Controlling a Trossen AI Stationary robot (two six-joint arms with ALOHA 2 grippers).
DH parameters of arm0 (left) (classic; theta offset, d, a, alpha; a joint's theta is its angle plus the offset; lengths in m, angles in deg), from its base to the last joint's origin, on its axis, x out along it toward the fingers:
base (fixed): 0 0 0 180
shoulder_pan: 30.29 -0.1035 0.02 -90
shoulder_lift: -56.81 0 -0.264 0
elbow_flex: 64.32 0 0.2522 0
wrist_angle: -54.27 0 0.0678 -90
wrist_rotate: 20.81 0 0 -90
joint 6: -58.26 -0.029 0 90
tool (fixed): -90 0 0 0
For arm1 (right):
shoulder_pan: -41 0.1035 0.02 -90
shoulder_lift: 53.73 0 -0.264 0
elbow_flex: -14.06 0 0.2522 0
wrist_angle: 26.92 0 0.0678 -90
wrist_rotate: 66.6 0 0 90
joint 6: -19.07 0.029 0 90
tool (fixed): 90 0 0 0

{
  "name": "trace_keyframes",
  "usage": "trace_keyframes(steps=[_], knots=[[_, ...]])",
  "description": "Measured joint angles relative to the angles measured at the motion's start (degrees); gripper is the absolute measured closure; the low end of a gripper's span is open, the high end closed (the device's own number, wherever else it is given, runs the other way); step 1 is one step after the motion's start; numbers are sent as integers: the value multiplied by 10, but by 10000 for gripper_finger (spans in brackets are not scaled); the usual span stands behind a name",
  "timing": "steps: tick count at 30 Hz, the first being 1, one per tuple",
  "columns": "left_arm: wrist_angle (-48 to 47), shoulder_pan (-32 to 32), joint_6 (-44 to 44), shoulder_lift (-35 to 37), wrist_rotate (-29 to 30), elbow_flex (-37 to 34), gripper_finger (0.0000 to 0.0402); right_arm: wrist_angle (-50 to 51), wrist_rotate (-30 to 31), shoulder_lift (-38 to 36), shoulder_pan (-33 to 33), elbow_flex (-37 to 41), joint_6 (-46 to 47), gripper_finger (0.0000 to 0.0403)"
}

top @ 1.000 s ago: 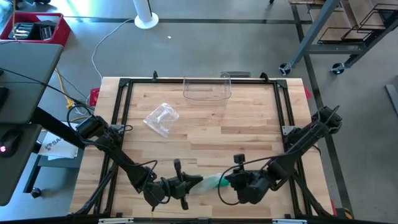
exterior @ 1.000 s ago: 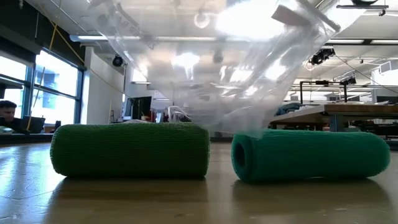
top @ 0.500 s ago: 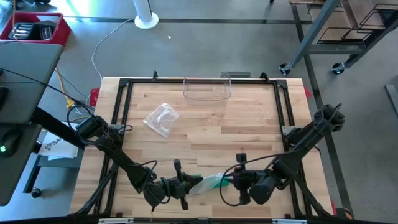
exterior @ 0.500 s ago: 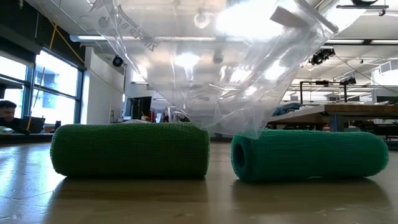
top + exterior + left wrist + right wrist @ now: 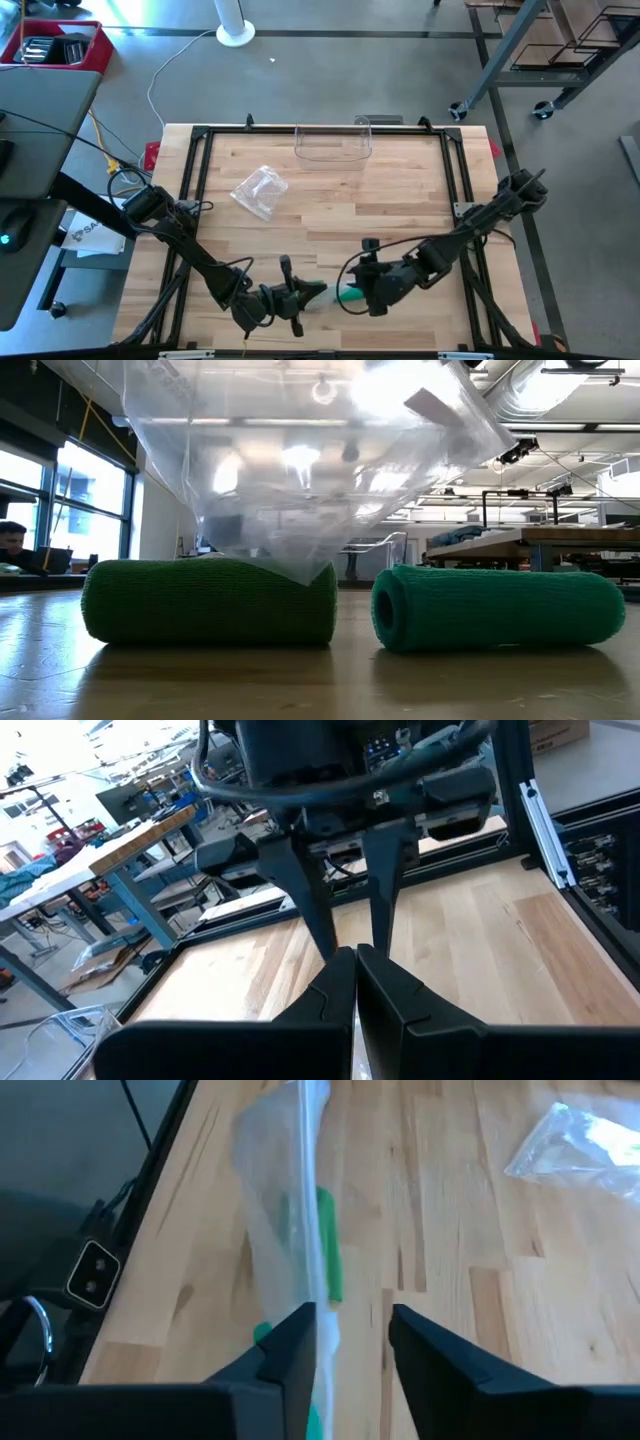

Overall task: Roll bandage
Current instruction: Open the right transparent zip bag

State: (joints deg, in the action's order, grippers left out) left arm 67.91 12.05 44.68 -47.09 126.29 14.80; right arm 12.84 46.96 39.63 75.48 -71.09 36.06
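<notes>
Right pincer (image 5: 352, 283) opened, shifted left; bag (image 5: 300, 470) lower

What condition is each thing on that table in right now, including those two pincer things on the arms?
Left tool: shut, pinching the clear bag.
Right tool: open, fingers either side of the bag's edge.
Clear bag: hanging, mouth up.
Two green bandage rolls: rolled up, lying side by side.
Second bag: crumpled, lying flat.
Clear bin: upright at the far edge.
</notes>
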Motion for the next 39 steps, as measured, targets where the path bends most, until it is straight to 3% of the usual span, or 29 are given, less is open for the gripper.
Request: trace_keyframes(steps=[11,22,27,34,39], knots=[[2,0,0,0,0,0,401,9,-27,1,0,0,-2,385],[2,0,0,0,0,0,401,56,-25,-6,6,0,26,396],[2,0,0,0,0,0,401,52,-26,-24,15,-1,51,363],[3,0,0,0,0,0,401,-19,-20,-26,23,-1,22,251],[10,-1,-1,0,0,0,401,-18,33,-13,13,0,16,235]])
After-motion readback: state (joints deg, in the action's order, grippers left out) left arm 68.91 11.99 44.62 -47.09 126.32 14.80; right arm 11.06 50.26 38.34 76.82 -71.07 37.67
